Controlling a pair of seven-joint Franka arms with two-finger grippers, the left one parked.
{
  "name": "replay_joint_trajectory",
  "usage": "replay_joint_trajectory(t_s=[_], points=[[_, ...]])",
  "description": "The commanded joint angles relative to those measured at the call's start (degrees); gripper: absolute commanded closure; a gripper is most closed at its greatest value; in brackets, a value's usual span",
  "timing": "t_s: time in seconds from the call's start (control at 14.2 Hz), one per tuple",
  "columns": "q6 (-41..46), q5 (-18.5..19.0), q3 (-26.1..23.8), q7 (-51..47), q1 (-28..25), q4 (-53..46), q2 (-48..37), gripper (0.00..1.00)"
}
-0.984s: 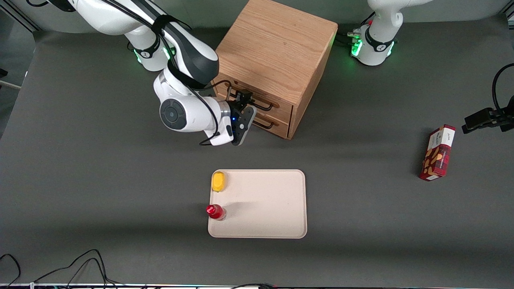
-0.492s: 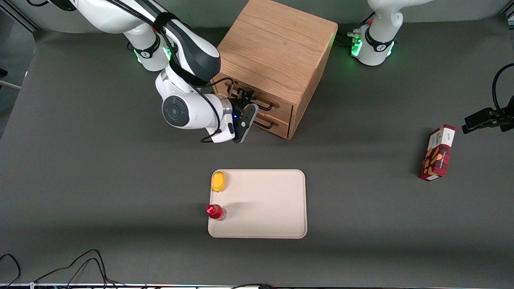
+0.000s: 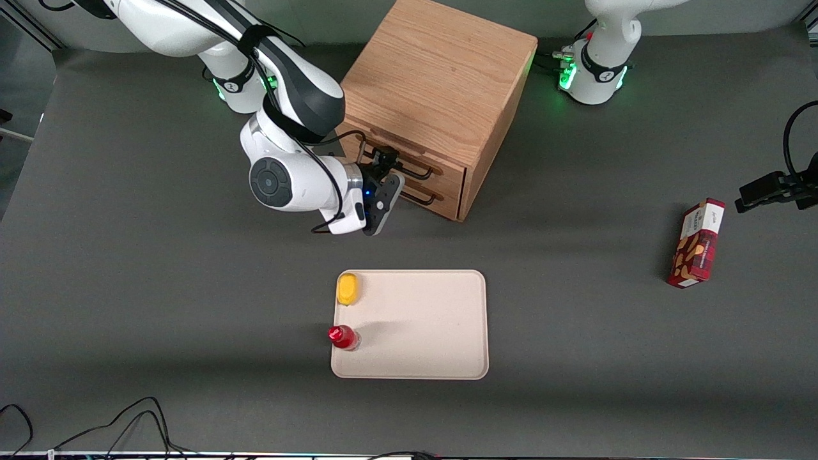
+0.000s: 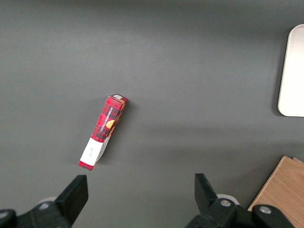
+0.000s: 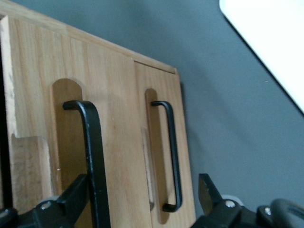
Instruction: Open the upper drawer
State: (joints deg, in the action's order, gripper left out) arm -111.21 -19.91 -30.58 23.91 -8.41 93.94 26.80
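The oak cabinet (image 3: 441, 76) stands at the back of the table, its two drawers facing the working arm's end. My right gripper (image 3: 382, 161) is in front of the upper drawer (image 3: 451, 177), at its black wire handle (image 3: 422, 171). In the right wrist view the gripper (image 5: 142, 186) is open, its fingers (image 5: 80, 189) wide apart. The upper handle (image 5: 94, 142) passes between them, close against one finger. The upper drawer (image 5: 116, 118) stands slightly proud of the lower drawer (image 5: 164, 78), with a dark gap at its edge. The lower handle (image 5: 172, 152) is untouched.
A beige tray (image 3: 422, 345) lies nearer the front camera than the cabinet, holding a yellow object (image 3: 347, 289) and a red-capped bottle (image 3: 343, 337) at its edge. A red plaid box (image 3: 696, 244) lies toward the parked arm's end. Cables trail along the front edge.
The wrist first edged in toward the cabinet, then drew back a little from the drawer fronts toward the working arm's end. The gripper stays at the upper handle.
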Motion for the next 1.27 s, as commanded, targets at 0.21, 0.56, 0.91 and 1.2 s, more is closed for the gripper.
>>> replay_joint_trajectory(t_s=[0.21, 0.56, 0.91, 1.2], points=[[0.11, 3.03, 1.48, -1.14, 0.85, -8.23, 5.89, 0.0], [4.06, 2.94, 5.35, -0.62, 0.85, -16.22, 10.11, 0.0], [4.77, 2.94, 8.25, 1.31, 0.76, -19.31, 12.31, 0.0], [6.25, 5.14, 9.13, 1.4, 0.85, -23.52, 15.03, 0.0]])
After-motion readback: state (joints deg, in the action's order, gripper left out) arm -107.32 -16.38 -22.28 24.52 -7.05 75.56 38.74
